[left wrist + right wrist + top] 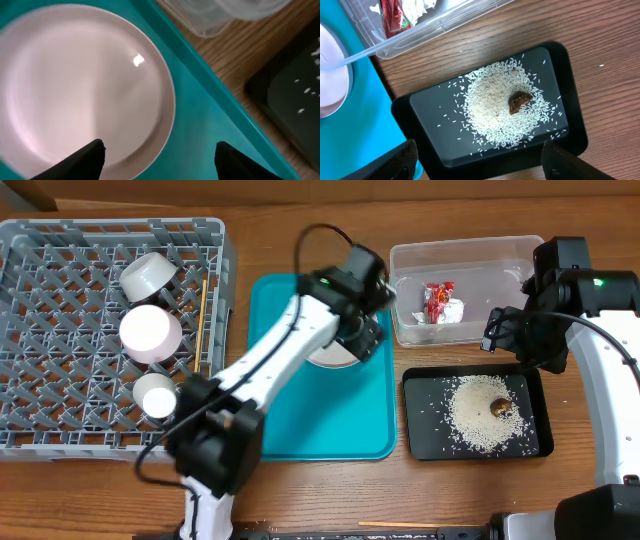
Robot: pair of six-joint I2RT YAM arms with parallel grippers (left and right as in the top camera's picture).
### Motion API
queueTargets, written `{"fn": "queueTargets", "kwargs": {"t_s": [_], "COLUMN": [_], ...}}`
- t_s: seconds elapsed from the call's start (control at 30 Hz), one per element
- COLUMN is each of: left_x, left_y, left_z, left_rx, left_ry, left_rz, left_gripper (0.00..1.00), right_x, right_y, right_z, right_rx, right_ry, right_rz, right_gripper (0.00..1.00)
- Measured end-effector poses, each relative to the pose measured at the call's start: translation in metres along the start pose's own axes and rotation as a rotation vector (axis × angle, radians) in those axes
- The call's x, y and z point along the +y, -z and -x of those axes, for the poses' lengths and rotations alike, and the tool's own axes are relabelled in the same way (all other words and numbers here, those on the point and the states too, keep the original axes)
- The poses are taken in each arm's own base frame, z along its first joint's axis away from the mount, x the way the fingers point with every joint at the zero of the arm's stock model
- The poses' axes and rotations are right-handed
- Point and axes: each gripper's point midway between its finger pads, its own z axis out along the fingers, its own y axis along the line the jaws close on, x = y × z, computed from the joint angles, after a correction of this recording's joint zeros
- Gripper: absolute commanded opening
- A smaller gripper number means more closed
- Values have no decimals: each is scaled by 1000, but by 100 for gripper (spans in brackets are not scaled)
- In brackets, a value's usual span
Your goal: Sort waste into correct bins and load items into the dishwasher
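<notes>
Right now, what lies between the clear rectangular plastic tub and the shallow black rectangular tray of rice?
Only a bare strip of wooden table; the clear tub and black tray stand apart. The right wrist view shows it.

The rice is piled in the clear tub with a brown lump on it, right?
No. The rice, with the brown lump on it, is piled in the black tray, not the clear tub. The right wrist view shows it plainly.
</notes>
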Motion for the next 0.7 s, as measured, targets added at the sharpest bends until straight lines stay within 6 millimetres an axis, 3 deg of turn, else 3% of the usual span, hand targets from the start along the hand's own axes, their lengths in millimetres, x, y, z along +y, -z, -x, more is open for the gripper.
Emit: {"fn": "queueTargets", "kwargs": {"t_s": [0.1, 0.2, 0.27, 0.33, 0.57, 0.63, 0.7], "left_x": [-14, -16, -15, -13, -8, -8, -3], "left_y": [-48, -75, -75, -74, -66, -59, -37], "left_z": [-22, -41, -43, -46, -53, -57, -45], "left_rx": [126, 216, 227, 236, 278, 302, 256], "left_ry": [-40, -56, -58, -56, -52, -29, 28], "left_rz": [11, 24, 32, 42, 74, 79, 89], "left_gripper": [66, 44, 30, 6, 4, 4, 4], "right_x": [0, 0, 0, 0, 0, 0, 0], "right_y": [0, 0, 0, 0, 0, 0, 0], "right_z": [0, 0, 0, 0, 0, 0, 0], "right_rx": [0, 0, 0, 0, 1, 1, 1], "right_ry": [0, 0, 0, 0, 0, 0, 0], "right_rz": [0, 0, 0, 0, 0, -1, 0], "right_gripper": [81, 81, 81, 81, 81, 81, 81]}}
